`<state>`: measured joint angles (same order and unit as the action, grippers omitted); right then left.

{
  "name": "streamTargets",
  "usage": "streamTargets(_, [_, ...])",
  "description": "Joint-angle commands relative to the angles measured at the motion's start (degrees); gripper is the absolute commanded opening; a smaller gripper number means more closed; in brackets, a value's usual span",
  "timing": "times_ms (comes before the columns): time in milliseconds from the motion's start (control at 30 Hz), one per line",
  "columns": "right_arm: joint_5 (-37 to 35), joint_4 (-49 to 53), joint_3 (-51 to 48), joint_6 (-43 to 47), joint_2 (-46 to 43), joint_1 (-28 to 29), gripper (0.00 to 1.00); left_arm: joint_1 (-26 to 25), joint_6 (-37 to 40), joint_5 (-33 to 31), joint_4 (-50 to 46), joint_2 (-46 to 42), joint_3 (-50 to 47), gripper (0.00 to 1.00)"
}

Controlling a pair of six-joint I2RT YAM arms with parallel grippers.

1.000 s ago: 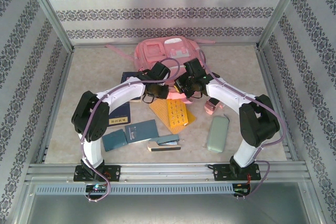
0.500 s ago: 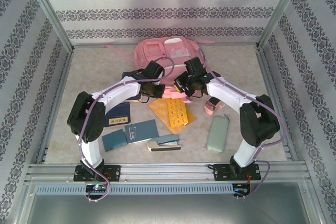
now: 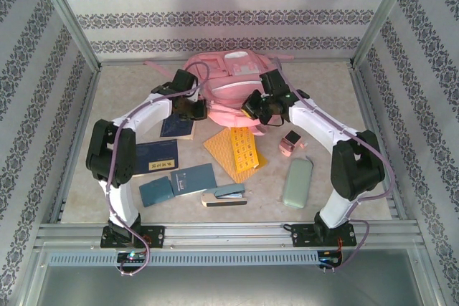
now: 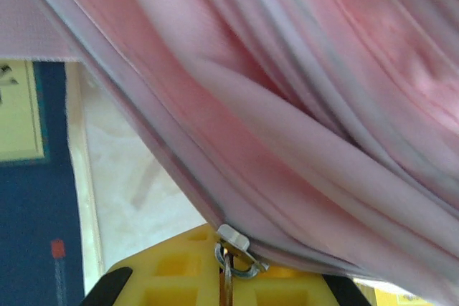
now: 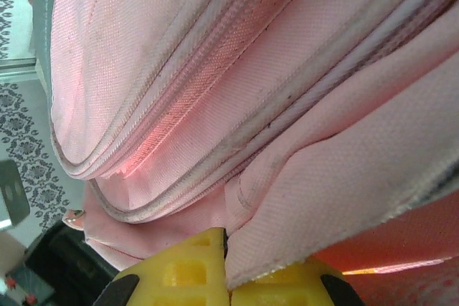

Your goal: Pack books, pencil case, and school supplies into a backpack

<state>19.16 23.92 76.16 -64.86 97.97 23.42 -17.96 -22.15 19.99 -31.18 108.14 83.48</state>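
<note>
**Both grippers clamped on the pink backpack [image 3: 231, 77] at the table's far middle.**
From above, we saw the left gripper [image 3: 192, 108] and right gripper [image 3: 253, 108] at its near edge, with the books [image 3: 154, 155], stapler [image 3: 224, 195] and pencil case [image 3: 297, 183] lying nearer the arm bases. On the left wrist, yellow fingers [image 4: 172, 284] were pinched tight on the zipper pull [image 4: 228, 277]. On the right wrist, fingers [image 5: 186, 270] gripped a fabric fold.

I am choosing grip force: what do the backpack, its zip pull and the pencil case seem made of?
The backpack: woven pink cloth, matte; fine weave and stitched seams show. The zip pull: probably metal, silvery and shiny. The pencil case: smooth, pale grey-green, perhaps plastic or silicone; too small to tell.
</note>
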Motion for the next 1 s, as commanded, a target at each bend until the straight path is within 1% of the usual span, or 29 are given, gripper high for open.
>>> streamTargets(0, [-2.4, 3.9, 1.6, 5.7, -2.6, -2.7, 0.0, 5.3, -2.0, -3.5, -1.8, 3.9, 4.7, 0.04])
streamTargets(167, [-1.7, 4.5, 2.5, 9.2, -2.2, -3.2, 0.0, 7.9, -2.4, -3.0, -2.4, 9.3, 10.1, 0.08])
streamTargets(267, [-0.4, 4.4, 3.1, 10.7, -1.4, -3.3, 0.0, 9.5, -3.2, -1.0, -1.8, 12.1, 13.2, 0.11])
streamTargets(300, [0.3, 4.3, 3.5, 11.0, -0.9, -3.2, 0.0, 9.6, -3.4, 0.2, -1.2, 12.4, 13.9, 0.14])
streamTargets(367, [1.4, 3.7, 3.9, 11.8, -0.3, -3.2, 0.0, 9.5, -3.7, 2.5, 0.2, 11.7, 14.0, 0.25])
streamTargets(433, [1.8, 2.5, 4.0, 12.9, -0.1, -3.3, 0.0, 9.6, -4.7, 3.9, 2.3, 9.1, 11.9, 0.37])
streamTargets(500, [0.9, 2.0, 4.5, 15.2, 0.0, -3.3, 0.0, 9.6, -5.4, 3.6, 4.6, 4.5, 8.2, 0.47])
streamTargets(600, [0.4, 1.0, 5.6, 18.8, 0.7, -3.5, 0.0, 9.7, -6.3, 2.0, 6.4, -3.5, 2.2, 0.54])
streamTargets(733, [0.9, 2.3, 11.2, 21.9, 3.0, -4.4, 0.0, 9.6, -7.0, 0.7, 6.2, -13.2, -3.7, 0.56])
streamTargets(833, [6.1, 6.0, 20.1, 22.7, 6.9, -5.4, 0.0, 9.6, -7.9, 0.6, 5.6, -18.2, -6.9, 0.56])
streamTargets(967, [7.5, 10.4, 30.6, 25.4, 9.9, -5.6, 0.0, 9.6, -9.1, 1.6, 6.4, -23.3, -11.5, 0.57])
